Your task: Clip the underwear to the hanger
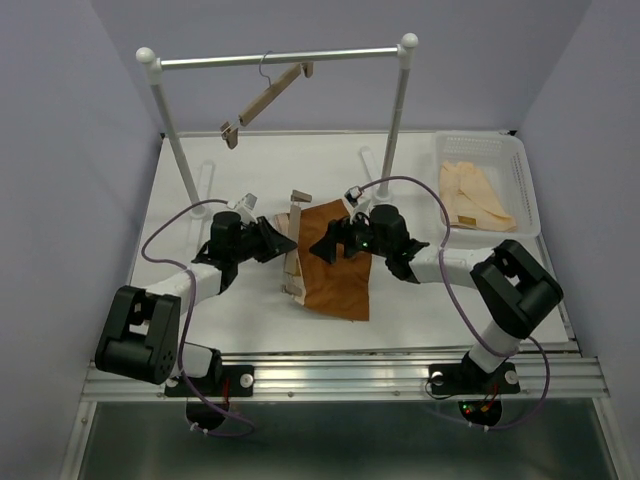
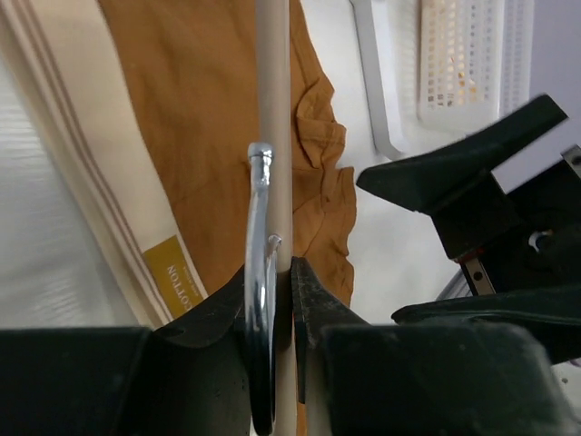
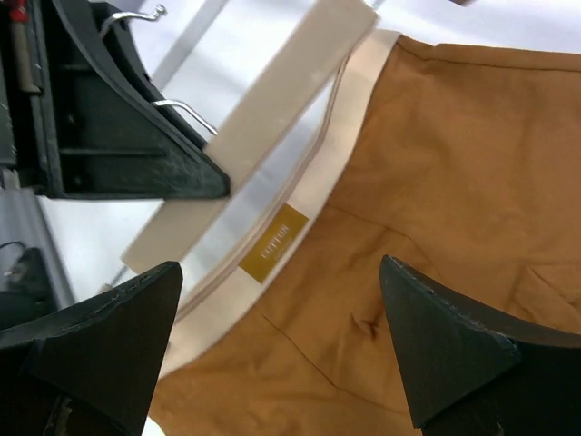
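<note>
Two tools meet over the middle of the desk (image 1: 200,170), one from each side. The left tool (image 1: 280,240) comes in from 9 o'clock and is clamped tight on the hanger (image 2: 272,91). Its wrist camera shows both black fingers (image 2: 313,300) squeezing the light-wood bar just where the wire hook (image 2: 259,236) is fixed. The bar runs from 12 to 6 o'clock across the desk, with a wooden clip (image 1: 300,195) at its far end. The left tool holds the bar a little above the desk.

The underwear (image 1: 340,270) lies flat at the centre of the desk, at 3 o'clock from the hanger. Its cream waistband (image 3: 327,173) faces the bar and runs alongside it, with a small mustard label (image 3: 274,243) on the band. Its far corner, near the clip, is bunched and wrinkled.

The right tool (image 1: 322,248) reaches in from 3 o'clock and hovers over the far half of the brown cloth. Its jaws are spread wide apart and hold nothing.

At 12 o'clock, a steel rail (image 1: 280,58) on white posts carries a second hanger (image 1: 265,100), which hangs tilted. At 2 o'clock sits a white basket (image 1: 525,175) with pale cream garments (image 1: 475,195) inside.
</note>
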`<state>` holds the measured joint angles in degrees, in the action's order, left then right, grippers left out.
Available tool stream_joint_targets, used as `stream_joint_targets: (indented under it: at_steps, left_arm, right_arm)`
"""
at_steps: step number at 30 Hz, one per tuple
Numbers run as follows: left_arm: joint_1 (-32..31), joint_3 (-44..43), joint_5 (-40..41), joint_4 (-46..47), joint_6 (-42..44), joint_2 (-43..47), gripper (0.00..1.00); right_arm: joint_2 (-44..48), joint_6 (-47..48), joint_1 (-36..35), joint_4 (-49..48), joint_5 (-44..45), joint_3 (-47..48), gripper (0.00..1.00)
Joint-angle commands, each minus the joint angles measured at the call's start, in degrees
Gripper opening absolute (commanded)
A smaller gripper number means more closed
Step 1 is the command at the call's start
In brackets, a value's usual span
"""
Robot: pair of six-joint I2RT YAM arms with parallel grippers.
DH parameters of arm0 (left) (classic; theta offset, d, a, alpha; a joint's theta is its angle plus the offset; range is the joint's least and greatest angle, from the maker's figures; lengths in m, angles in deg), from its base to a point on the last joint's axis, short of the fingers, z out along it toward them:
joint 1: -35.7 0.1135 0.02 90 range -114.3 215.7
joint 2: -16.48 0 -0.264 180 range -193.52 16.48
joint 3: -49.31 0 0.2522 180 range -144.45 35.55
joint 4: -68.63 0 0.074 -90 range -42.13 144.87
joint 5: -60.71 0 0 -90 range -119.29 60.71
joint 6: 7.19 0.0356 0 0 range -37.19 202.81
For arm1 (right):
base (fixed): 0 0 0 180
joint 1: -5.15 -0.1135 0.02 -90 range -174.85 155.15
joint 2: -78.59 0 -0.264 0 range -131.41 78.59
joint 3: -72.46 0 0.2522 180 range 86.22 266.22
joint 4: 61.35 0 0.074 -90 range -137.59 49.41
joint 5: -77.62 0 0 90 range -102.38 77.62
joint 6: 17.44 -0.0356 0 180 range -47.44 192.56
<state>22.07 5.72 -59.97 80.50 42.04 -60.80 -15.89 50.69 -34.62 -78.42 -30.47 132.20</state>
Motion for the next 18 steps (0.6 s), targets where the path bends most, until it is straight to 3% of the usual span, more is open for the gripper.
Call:
stream_joint_targets:
  at_steps: [1, 9, 13, 18]
  left_arm:
    - [-2.45, 1.7, -3.6, 8.64, -0.97, 2.39, 0.0]
    - [-5.27, 5.55, -2.37, 12.16, -3.43, 4.76, 0.0]
    - [-5.27, 6.88, -2.37, 14.01, -4.93, 5.99, 0.0]
    - [-5.27, 9.33, -1.84, 18.3, -7.56, 5.91, 0.0]
  right_arm:
    - [-2.46, -10.72, 2.05, -11.96, -10.13, 2.62, 0.96]
    - [-9.4, -20.03, 2.59, -16.97, -6.96, 5.97, 1.0]
    - [-13.79, -26.45, 2.59, -27.59, -10.21, 6.23, 0.93]
    - [-16.09, -29.63, 2.59, -32.18, -11.27, 5.79, 0.82]
